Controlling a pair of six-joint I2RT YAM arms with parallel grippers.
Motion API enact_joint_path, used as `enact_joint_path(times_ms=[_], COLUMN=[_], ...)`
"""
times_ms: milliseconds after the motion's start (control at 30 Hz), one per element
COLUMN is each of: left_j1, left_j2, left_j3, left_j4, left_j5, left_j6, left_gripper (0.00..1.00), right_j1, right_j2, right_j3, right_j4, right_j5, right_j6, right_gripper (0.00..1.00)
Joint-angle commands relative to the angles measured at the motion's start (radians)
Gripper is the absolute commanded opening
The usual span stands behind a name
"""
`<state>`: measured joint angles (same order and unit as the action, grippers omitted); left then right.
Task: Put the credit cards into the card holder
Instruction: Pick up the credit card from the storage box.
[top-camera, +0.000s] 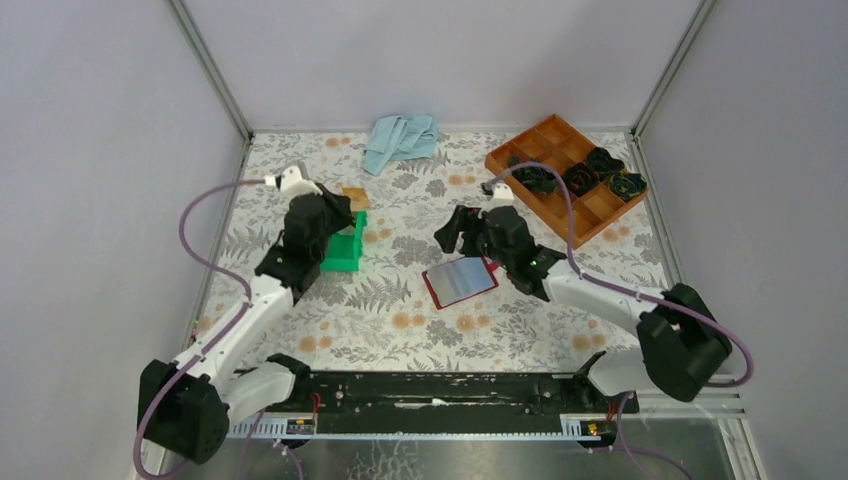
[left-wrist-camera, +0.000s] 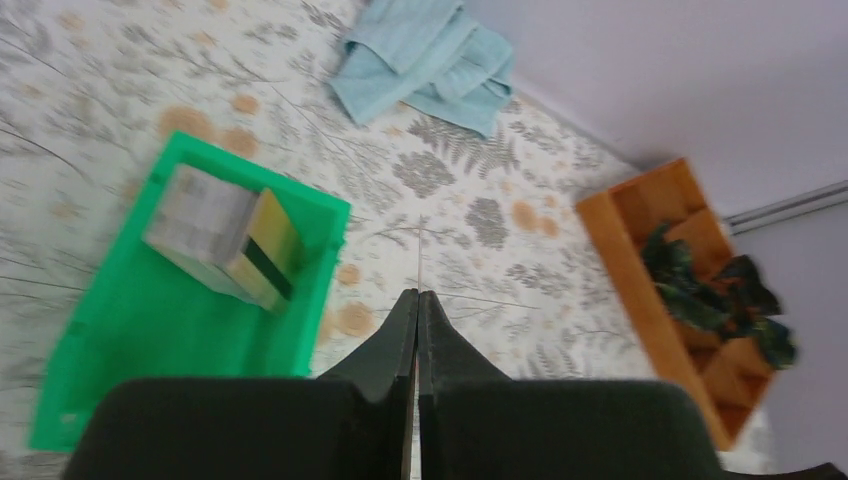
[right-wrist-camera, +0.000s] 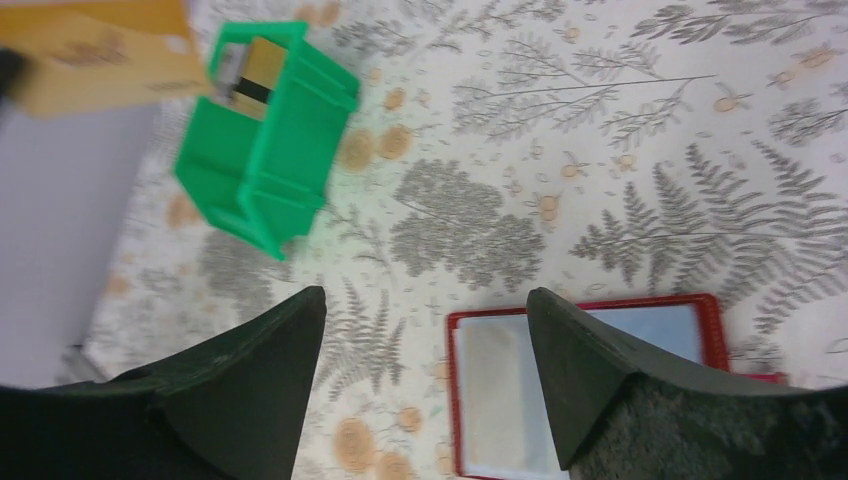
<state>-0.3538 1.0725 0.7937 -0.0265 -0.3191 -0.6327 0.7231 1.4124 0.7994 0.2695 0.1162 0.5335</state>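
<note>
My left gripper (top-camera: 345, 207) is shut on a gold credit card (top-camera: 354, 196), held high above the far end of the green bin. In the left wrist view the card shows only as a thin edge (left-wrist-camera: 418, 255) past the closed fingertips (left-wrist-camera: 410, 310). It shows flat at the top left of the right wrist view (right-wrist-camera: 100, 50). More cards, pale and gold (left-wrist-camera: 220, 235), lie in the bin. The card holder (top-camera: 460, 281) lies open on the table, pale blue-grey inside with a red border (right-wrist-camera: 490, 400). My right gripper (right-wrist-camera: 425, 300) is open and empty, hovering behind the holder's left end (top-camera: 460, 232).
The green bin (top-camera: 345, 255) (left-wrist-camera: 150, 330) (right-wrist-camera: 260, 170) stands left of centre. A light blue cloth (top-camera: 400, 138) (left-wrist-camera: 425, 55) lies at the back. An orange compartment tray (top-camera: 530, 200) (left-wrist-camera: 615, 250) with dark green items sits at the back right. Walls enclose the table.
</note>
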Motion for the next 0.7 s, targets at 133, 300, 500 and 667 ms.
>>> enact_joint_path(times_ms=[133,300,500,667], left_j1=[-0.153,-0.289,-0.36,-0.383], left_j2=[-0.056,-0.031,0.031,0.079], left_j3=[-0.283,-0.39,-0.455,-0.455], left_j4=[0.542,0.784,1.006,1.097], left_j5=[-0.008,-0.139,-0.246,-0.251], left_j6=[-0.301,-0.343,-0.379,-0.388], left_gripper=[0.0,0.0,0.0,0.0], right_j1=[-0.055,-0.059,-0.06,-0.06], right_j2=[-0.127,-0.099,-0.081,-0.065], right_j3=[-0.145,-0.213,-0.293,-0.294], right_j4=[0.341,0.514,0.662,0.688], right_j5=[-0.163,-0.176,-0.154,-0.157], right_j6=[0.493,0.717,0.898,0.937], right_gripper=[0.78,0.76,0.74,0.73])
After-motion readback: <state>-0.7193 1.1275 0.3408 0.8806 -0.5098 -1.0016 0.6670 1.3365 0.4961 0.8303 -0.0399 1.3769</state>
